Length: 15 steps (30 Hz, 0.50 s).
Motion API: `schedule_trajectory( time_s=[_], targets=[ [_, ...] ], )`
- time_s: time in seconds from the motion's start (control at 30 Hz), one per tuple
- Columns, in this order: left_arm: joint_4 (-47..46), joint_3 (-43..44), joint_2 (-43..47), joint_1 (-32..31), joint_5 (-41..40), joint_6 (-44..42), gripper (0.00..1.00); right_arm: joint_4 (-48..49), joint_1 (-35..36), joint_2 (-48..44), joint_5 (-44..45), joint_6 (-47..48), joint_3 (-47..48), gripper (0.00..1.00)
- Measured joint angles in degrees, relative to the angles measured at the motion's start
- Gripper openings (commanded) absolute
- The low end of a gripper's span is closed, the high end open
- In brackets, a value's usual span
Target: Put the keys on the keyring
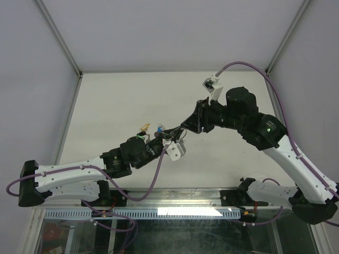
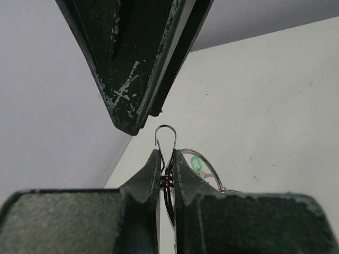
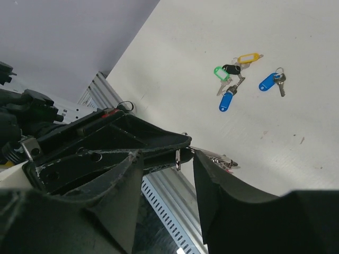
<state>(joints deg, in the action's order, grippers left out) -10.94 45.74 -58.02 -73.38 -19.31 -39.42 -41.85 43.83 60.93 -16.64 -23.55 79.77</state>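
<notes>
Silver keyring (image 2: 166,128) sits pinched in the closed left claw (image 2: 166,165); the right claw (image 3: 168,154) stands open just beside.

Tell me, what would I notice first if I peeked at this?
Two black grippers meeting mid-table: the left gripper pinches a thin silver keyring, the right gripper gapes open close by. Beyond them, keys with green, yellow, black and blue tags lie on the white table.

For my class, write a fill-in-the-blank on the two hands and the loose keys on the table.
The left hand is ____ on the keyring.
The right hand has its jaws standing ____.
Two of the loose keys on the table carry ____ tags.
Missing words: shut, open, blue.
</notes>
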Motion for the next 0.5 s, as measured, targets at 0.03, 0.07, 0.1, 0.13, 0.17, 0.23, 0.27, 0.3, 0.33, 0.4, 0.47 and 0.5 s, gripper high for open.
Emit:
schedule_trajectory(
  time_s=[0.03, 0.07, 0.1, 0.13, 0.17, 0.23, 0.27, 0.3, 0.33, 0.4, 0.47, 0.5],
  targets=[
    [0.15, 0.00, 0.00, 0.00, 0.20, 0.07, 0.00, -0.22, 0.44, 0.00, -0.02, -0.15, 0.00, 0.43],
    [0.35, 0.04, 0.00, 0.00, 0.39, 0.11, 0.00, -0.48, 0.74, 0.00, -0.04, -0.20, 0.02, 0.42],
    [0.52, 0.07, 0.00, 0.00, 0.44, 0.11, 0.00, -0.70, 0.92, 0.02, -0.07, -0.31, 0.02, 0.42],
    [0.66, 0.09, 0.00, 0.00, 0.46, 0.13, 0.00, -1.01, 0.96, 0.07, -0.09, -0.35, 0.04, 0.41],
    [0.68, 0.09, 0.00, 0.00, 0.44, 0.13, 0.00, -1.38, 1.03, 0.15, -0.11, -0.37, 0.07, 0.41],
    [0.70, 0.09, 0.00, 0.00, 0.42, 0.13, 0.00, -2.27, 1.05, 0.55, -0.09, -0.33, 0.31, 0.41],
    [0.70, 0.09, 0.02, 0.00, 0.42, 0.13, 0.00, -2.60, 1.05, 0.81, -0.09, -0.31, 0.46, 0.41],
    [0.70, 0.09, 0.04, 0.02, 0.44, 0.13, 0.00, -2.93, 1.05, 1.18, -0.07, -0.31, 0.68, 0.41],
    [0.68, 0.09, 0.09, 0.02, 0.42, 0.13, 0.00, -3.06, 1.05, 1.53, -0.04, -0.24, 0.76, 0.41],
    [0.70, 0.09, 0.31, 0.00, 0.44, 0.13, 0.00, -3.41, 1.05, 2.12, -0.02, -0.13, 0.79, 0.37],
    [0.70, 0.09, 0.57, 0.02, 0.42, 0.11, 0.00, -3.54, 1.07, 2.56, -0.04, -0.07, 0.79, 0.31],
    [0.70, 0.09, 0.72, 0.02, 0.42, 0.11, 0.00, -3.54, 1.07, 2.78, -0.09, -0.02, 0.79, 0.27]
  ],
)
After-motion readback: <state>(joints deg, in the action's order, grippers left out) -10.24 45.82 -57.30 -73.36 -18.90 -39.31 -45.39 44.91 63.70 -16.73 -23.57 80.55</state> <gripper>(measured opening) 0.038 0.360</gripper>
